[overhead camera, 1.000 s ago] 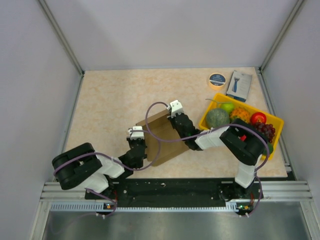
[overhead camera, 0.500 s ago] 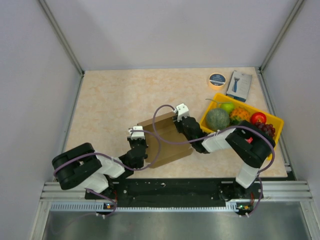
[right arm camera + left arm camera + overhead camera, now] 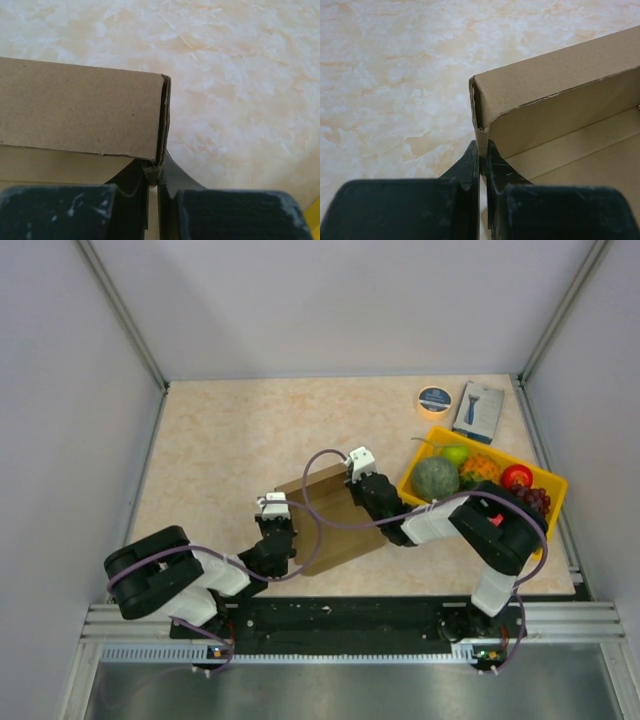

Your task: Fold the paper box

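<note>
The paper box (image 3: 345,532) is a brown cardboard carton, partly formed, lying near the middle of the table's front half. My left gripper (image 3: 274,512) is shut on the box's left end. In the left wrist view its fingertips (image 3: 482,151) pinch the upright wall just below a folded corner of the box (image 3: 555,95). My right gripper (image 3: 358,466) is shut on the far right corner. In the right wrist view the fingertips (image 3: 154,172) clamp the wall edge under the folded panel of the box (image 3: 80,112).
A yellow tray (image 3: 560,483) holding several fruits sits at the right, close to my right arm. Behind it lie a tape roll (image 3: 434,400) and a small blue-and-white box (image 3: 478,411). Grey walls enclose the table on three sides.
My right gripper shifted a little to the right along the box's far edge and has a new hold at the corner. The left gripper kept its hold and place.
</note>
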Tool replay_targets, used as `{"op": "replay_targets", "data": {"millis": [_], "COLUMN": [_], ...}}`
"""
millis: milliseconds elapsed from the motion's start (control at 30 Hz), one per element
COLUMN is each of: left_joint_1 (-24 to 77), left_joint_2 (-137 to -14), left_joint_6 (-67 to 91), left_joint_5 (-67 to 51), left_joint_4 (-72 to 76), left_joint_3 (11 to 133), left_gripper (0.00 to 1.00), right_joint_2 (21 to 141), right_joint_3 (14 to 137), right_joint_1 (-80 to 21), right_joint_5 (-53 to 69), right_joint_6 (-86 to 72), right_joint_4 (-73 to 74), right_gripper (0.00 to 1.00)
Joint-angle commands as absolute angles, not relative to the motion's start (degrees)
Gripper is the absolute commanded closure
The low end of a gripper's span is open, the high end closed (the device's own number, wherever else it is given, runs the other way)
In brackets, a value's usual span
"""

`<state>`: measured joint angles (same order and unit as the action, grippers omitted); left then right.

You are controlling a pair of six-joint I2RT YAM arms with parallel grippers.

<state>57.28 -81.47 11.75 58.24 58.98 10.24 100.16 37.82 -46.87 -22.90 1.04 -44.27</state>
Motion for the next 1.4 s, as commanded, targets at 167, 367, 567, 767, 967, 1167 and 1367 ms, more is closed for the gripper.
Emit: {"op": "replay_targets", "data": {"millis": [167, 367, 567, 767, 967, 1167, 1367], "left_joint_1": [57.30, 57.30, 57.30, 57.30, 57.39, 57.39, 57.39], "left_joint_2": [-79.28, -78.84, -77.44, -75.32, -73.05, -59.28, -35.89], "left_joint_6": [14.94, 18.19, 19.86, 20.92, 21.09, 28.20, 31.29], "left_joint_5": [61.61, 63.37, 63.81, 63.28, 61.44, 53.98, 37.73], "left_joint_4": [54.32, 50.46, 48.17, 48.24, 45.98, 26.71, 2.93], "left_joint_3": [13.45, 14.41, 14.42, 12.31, 12.39, 13.18, 16.34], "left_gripper": [0.97, 0.85, 0.68, 0.71, 0.61, 0.49, 0.43], "right_joint_2": [93.09, 80.09, 63.40, 57.74, 67.22, 76.90, 73.41], "right_joint_3": [36.57, 31.82, 28.74, 35.76, 52.70, 62.13, 54.87], "right_joint_1": [-47.02, -47.11, -46.93, -42.47, -28.66, -27.69, -27.69], "right_joint_5": [-23.73, -26.90, -21.72, -11.45, 15.97, 20.90, 19.26], "right_joint_6": [0.53, -7.55, -13.27, -16.95, -33.03, -29.90, -28.21], "right_joint_4": [-39.39, -29.03, -16.81, -1.77, 4.92, 9.83, 11.25], "right_gripper": [0.31, 0.22, 0.20, 0.15, 0.18, 0.19, 0.19]}}
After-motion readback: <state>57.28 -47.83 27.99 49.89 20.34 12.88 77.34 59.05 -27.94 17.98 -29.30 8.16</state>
